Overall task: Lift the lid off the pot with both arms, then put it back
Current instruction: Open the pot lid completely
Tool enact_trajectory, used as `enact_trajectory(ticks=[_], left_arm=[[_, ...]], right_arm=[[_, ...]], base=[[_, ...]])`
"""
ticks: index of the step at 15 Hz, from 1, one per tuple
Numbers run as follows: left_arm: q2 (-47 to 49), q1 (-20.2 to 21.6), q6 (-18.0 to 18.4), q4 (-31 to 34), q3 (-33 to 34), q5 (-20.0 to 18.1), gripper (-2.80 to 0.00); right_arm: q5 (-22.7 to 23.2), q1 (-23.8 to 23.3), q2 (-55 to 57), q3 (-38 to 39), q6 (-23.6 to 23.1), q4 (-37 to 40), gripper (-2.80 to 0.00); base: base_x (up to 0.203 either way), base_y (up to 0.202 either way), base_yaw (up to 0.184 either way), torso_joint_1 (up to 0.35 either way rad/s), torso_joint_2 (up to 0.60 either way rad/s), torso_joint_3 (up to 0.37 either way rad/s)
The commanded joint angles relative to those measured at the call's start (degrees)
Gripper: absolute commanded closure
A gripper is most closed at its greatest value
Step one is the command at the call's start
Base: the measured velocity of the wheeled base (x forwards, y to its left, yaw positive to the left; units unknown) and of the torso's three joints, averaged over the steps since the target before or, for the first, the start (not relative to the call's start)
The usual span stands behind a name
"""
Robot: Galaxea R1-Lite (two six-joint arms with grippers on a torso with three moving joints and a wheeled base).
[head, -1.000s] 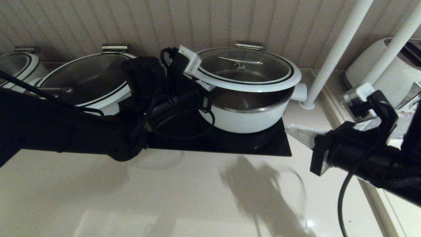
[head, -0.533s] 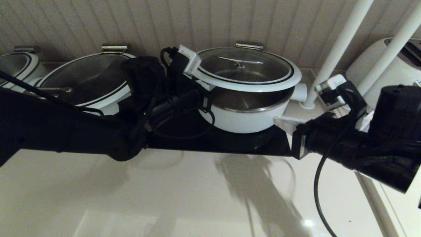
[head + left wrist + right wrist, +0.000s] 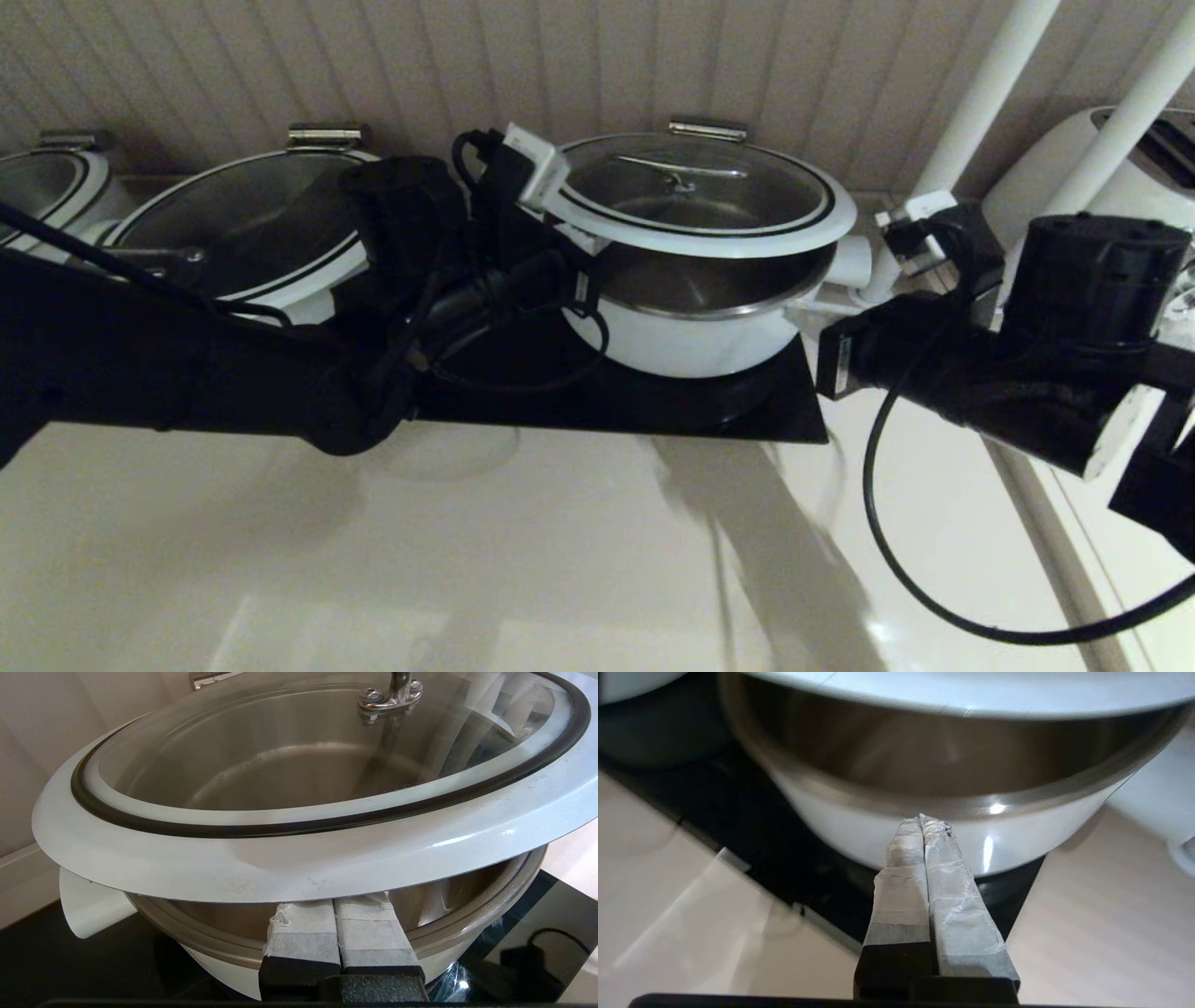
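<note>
Propping up the lid [image 3: 700, 201] from below on the robot's left side, left gripper [image 3: 337, 919] with both cloth-wrapped fingers pressed together, nothing between them, tips tucked under the white rim right above the pot's steel edge. Tilted as a result: raised on the left, lower toward the right, with a clear gap showing steel lining between rim and pot [image 3: 691, 322]. Pretty sure nothing's inside that pot, just bare shiny steel visible through the glass and through the gap. Sitting on a black cooktop [image 3: 635, 406] set into a pale counter [image 3: 523, 560], short white handle sticking out on the right side. Coming in low from the right, right gripper [image 3: 924, 821], fingers also shut tight against each other and holding nothing, tips just beside the pot's wall near the steel edge, under the lid's overhang; can't tell for sure whether touching. Further left along the back wall, a wider pot [image 3: 252, 229] with its own glass lid on, contents hidden by glare, plus the edge of another lidded pot [image 3: 47, 187] at the far left. Off to the right, a white toaster [image 3: 1102, 168] behind two white poles [image 3: 971, 103].
</note>
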Motion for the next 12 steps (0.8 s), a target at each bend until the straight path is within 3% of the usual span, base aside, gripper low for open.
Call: enact_trajectory(ticks=[1, 6, 12], left_arm=[[-0.2, 0.0, 0.1, -0.3, 0.0, -0.1, 0.0], [-0.1, 0.0, 0.1, -0.3, 0.0, -0.1, 0.0], [-0.3, 0.0, 0.2, -0.3, 0.0, -0.1, 0.0]], right_arm=[[0.0, -1.0, 2.1, -2.0, 0.0, -0.5, 0.0], [-0.2, -1.9, 6.9, -5.5, -1.5, -9.2, 0.0], [-0.2, -2.0, 6.9, -6.4, -1.9, -9.3, 0.0]], base=[[0.0, 0.0, 0.0, 0.0, 0.0, 0.0], [0.0, 0.0, 0.0, 0.0, 0.0, 0.0], [0.0, 0.0, 0.0, 0.0, 0.0, 0.0]])
